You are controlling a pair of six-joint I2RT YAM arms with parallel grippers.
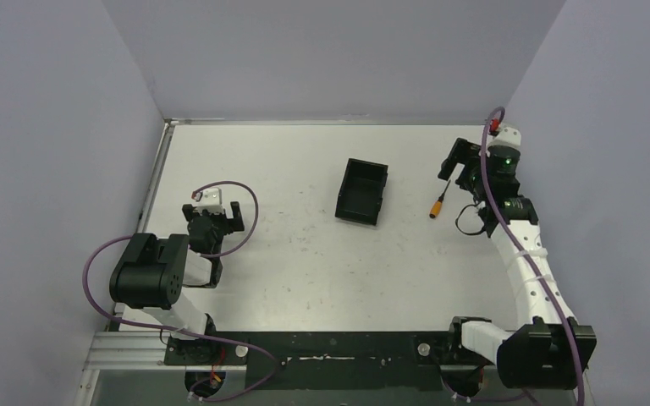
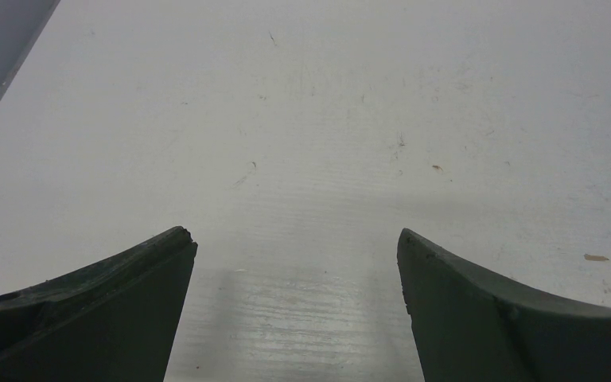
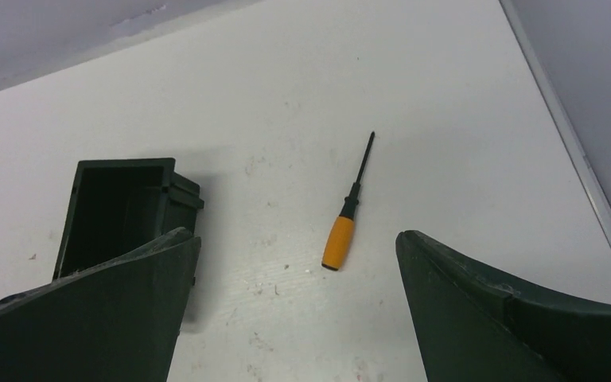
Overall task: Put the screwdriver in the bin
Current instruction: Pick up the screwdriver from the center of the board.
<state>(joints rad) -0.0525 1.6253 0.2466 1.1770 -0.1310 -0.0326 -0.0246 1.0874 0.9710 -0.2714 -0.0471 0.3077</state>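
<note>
The screwdriver (image 1: 437, 203), with a short orange handle and a thin dark shaft, lies flat on the white table to the right of the black open-top bin (image 1: 362, 192). My right gripper (image 1: 460, 166) hovers just right of the screwdriver, open and empty. In the right wrist view the screwdriver (image 3: 340, 238) lies ahead between my open fingers, apart from both, and the bin (image 3: 118, 212) stands at the left, partly hidden behind my left finger (image 3: 103, 310). My left gripper (image 1: 217, 220) is open and empty at the table's left, seeing only bare table in its own view (image 2: 296, 239).
Grey walls close the table at the back, left and right. A metal strip (image 1: 157, 182) runs along the table's left edge. The right table edge (image 3: 573, 143) lies close to the screwdriver.
</note>
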